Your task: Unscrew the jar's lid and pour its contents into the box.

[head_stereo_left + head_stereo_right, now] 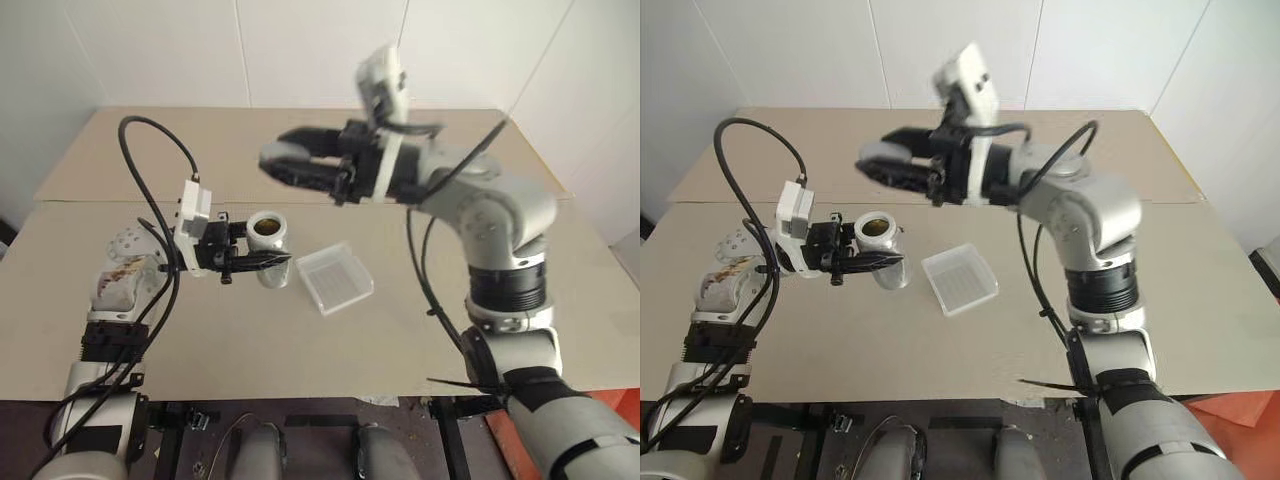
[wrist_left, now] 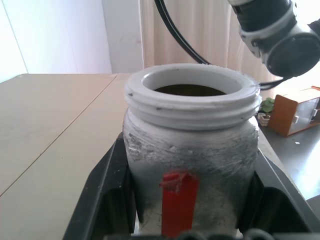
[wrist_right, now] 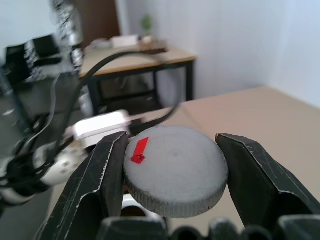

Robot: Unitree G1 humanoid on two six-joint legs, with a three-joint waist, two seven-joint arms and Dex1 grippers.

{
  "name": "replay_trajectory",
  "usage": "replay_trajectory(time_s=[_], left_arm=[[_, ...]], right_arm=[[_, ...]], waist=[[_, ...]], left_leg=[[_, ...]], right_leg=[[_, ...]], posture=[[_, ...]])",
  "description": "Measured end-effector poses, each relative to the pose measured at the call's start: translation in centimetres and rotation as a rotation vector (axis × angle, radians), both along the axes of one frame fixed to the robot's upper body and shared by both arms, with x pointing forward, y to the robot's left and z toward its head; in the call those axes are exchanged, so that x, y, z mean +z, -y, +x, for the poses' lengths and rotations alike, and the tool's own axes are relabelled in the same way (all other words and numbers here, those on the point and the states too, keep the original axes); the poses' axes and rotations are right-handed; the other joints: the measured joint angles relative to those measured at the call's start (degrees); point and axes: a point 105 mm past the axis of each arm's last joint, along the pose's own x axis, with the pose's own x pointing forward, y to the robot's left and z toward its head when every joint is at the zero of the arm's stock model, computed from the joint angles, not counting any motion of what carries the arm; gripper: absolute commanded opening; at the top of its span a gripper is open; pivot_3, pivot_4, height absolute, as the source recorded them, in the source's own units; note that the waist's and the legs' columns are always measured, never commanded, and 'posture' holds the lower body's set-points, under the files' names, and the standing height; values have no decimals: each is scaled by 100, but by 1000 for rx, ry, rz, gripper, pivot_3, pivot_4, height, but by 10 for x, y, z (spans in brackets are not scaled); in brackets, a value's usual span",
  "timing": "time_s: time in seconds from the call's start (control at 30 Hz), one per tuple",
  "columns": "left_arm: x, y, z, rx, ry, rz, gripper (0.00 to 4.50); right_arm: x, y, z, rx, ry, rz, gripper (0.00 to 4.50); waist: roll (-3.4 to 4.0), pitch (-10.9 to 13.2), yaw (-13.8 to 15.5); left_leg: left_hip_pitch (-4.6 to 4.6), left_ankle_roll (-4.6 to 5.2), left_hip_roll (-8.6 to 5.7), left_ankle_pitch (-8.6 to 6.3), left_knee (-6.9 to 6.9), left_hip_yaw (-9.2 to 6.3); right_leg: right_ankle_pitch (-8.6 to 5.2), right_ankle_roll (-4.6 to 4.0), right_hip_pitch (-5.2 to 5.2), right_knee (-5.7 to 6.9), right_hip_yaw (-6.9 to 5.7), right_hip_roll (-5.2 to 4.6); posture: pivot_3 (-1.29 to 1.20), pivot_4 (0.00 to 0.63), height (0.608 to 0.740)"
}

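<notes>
Item: jar (image 1: 268,238), open-mouthed, upright, clamped in my left gripper (image 1: 262,260) above the counter (image 1: 200,330). Lid (image 3: 175,170) pinched in raised right gripper (image 1: 285,165). Box (image 1: 335,278) just beside jar. Handling: I'd tip slowly over box centre.

Jar (image 1: 268,240): small cylinder, grey-silver rough body, white threaded neck, red mark on side; upright, mouth open, left of frame centre, clamped between left hand (image 1: 262,260) fingers. Contents (image 1: 266,227): dark brown mass visible inside mouth. Lid (image 3: 175,170): round flat grey disc, small red mark on top; off jar, pinched between right hand (image 1: 280,163) fingers, raised above and just right of jar. Box (image 1: 335,278): shallow square clear-white tray, low walls, flat on worktop (image 1: 560,330), just right of jar, corner turned toward viewer.
</notes>
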Motion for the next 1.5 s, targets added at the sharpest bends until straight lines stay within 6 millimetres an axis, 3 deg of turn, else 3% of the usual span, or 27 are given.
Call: replay_trajectory(time_s=[0.13,0.23,0.4,0.47,0.5,0.67,0.73,0.83,0.93,1.03,1.17,1.23,1.37,1.5], left_arm=[[3,-1,2,44,17,-16,2054],[3,-5,3,102,27,-37,2054],[2,-8,4,165,47,-48,2054],[2,-9,5,185,52,-53,2054],[3,-8,6,197,60,-54,2054],[3,-6,11,244,90,-50,2054],[3,-5,15,282,137,-20,2054],[6,3,24,350,293,80,2054],[10,12,39,435,557,219,2054],[17,23,51,469,837,320,2054],[33,49,54,370,1346,481,2054],[38,58,54,300,1582,544,2054],[30,76,65,221,1972,603,2054],[0,86,66,29,2170,605,2054]], right_arm=[[-44,42,25,-259,-32,-54,2768],[-103,92,38,-522,-85,-170,2768],[-187,138,28,-773,-219,-291,2768],[-202,141,24,-818,-231,-319,2768],[-204,140,25,-839,-222,-319,2768],[-206,140,24,-852,-212,-326,4354],[-203,139,19,-817,-222,-329,4468],[-181,141,10,-737,-202,-322,4468],[-153,142,0,-621,-187,-325,4468],[-131,129,-10,-471,-231,-300,4468],[-107,109,-24,-269,-262,-291,4468],[-104,106,-28,-222,-264,-307,4468],[-107,98,-31,-161,-276,-331,4468],[-98,93,-34,-108,-254,-323,4468]], waist=[[-1,0,6],[-1,0,-3],[0,0,-55],[0,0,-95],[0,0,-115],[0,0,-109],[0,0,-79],[-1,0,-16],[-1,-1,22],[-2,-1,28],[-4,1,35],[-4,1,49],[-4,1,94],[-4,1,104]], left_leg=[[-5,0,-4,0,1,-2],[-14,0,-6,0,-1,-3],[-9,0,-4,0,0,3],[4,0,-4,0,0,3],[13,0,-4,0,-1,3],[12,0,-4,0,-2,2],[10,0,-5,0,-1,3],[12,0,-7,0,-1,2],[14,0,-7,0,0,-2],[12,0,-9,0,0,-1],[7,1,-10,-1,-5,-3],[3,1,-13,-1,-3,-1],[-9,1,-15,-1,5,1],[-21,1,-13,-1,5,1]], right_leg=[[0,1,0,0,0,-3],[0,1,-9,0,2,-3],[0,1,-11,3,12,0],[0,0,-2,5,14,1],[0,1,6,5,15,2],[0,2,9,-2,14,1],[0,2,8,-2,14,0],[0,2,12,-4,13,0],[1,2,19,-7,8,1],[3,3,18,-10,10,-1],[3,4,14,-14,9,0],[3,7,12,-15,9,-4],[6,16,3,-9,6,-6],[6,16,-12,-2,4,-4]], posture=[[0,150,740],[0,150,740],[0,150,740],[0,150,740],[0,150,740],[0,150,740],[0,150,740],[0,150,740],[0,150,740],[0,150,740],[0,150,740],[0,150,740],[0,150,740],[0,150,740]])
